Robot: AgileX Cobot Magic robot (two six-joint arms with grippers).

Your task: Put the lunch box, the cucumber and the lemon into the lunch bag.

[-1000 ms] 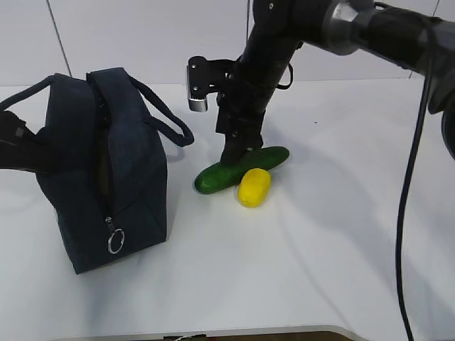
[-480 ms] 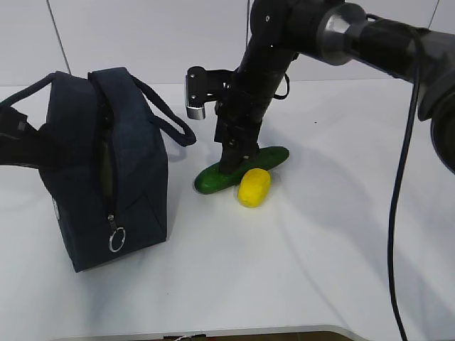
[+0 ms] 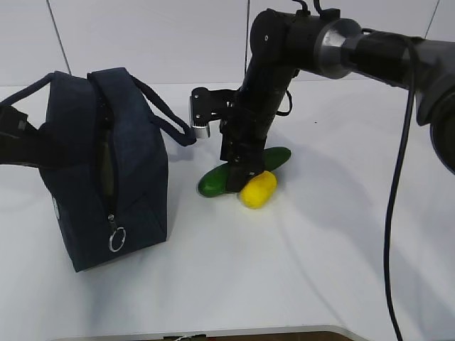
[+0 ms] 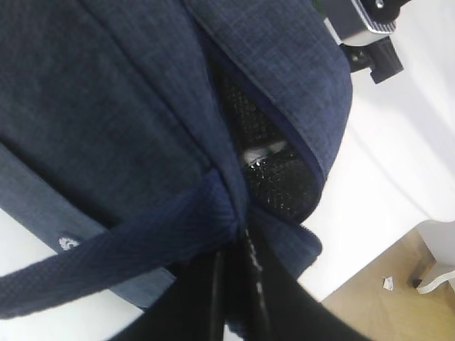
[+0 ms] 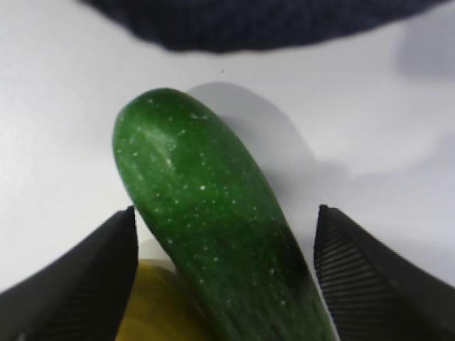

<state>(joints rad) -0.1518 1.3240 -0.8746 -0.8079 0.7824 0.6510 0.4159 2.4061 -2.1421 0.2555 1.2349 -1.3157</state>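
The white surface [image 3: 320, 270] carries everything in the exterior view. Largest on it is the lunch bag [image 3: 106, 170], a dark navy box standing near the left edge, its top zipper parted and a metal ring pull [image 3: 116, 240] hanging low on its front end. One loop handle [image 3: 167, 117] droops toward the middle of the surface.

The right arm [image 3: 284, 64] comes in from the far right corner and bends down to the middle of the surface. Its gripper [image 3: 238, 177] stands over the cucumber [image 3: 245, 170], which lies slantwise near the middle with the lemon [image 3: 257, 190] touching its near side. From outside, the arm hides how the jaws stand.

The right wrist view settles that: the jaws are spread wide, one ribbed finger [image 5: 370, 277] on each side of the cucumber [image 5: 213, 234], neither pressing it. The lemon [image 5: 160, 312] shows as a yellow patch under the cucumber, by the left finger. A strip of the bag [image 5: 256, 21] fills the top edge.

The left wrist view looks into the bag [image 4: 128, 106]: through the open zipper there is black mesh lining [image 4: 277, 177] and a pale glint that cannot be identified. The left gripper [image 4: 238, 284] has its jaws together on the bag's side fabric. The lunch box cannot be made out in any view.
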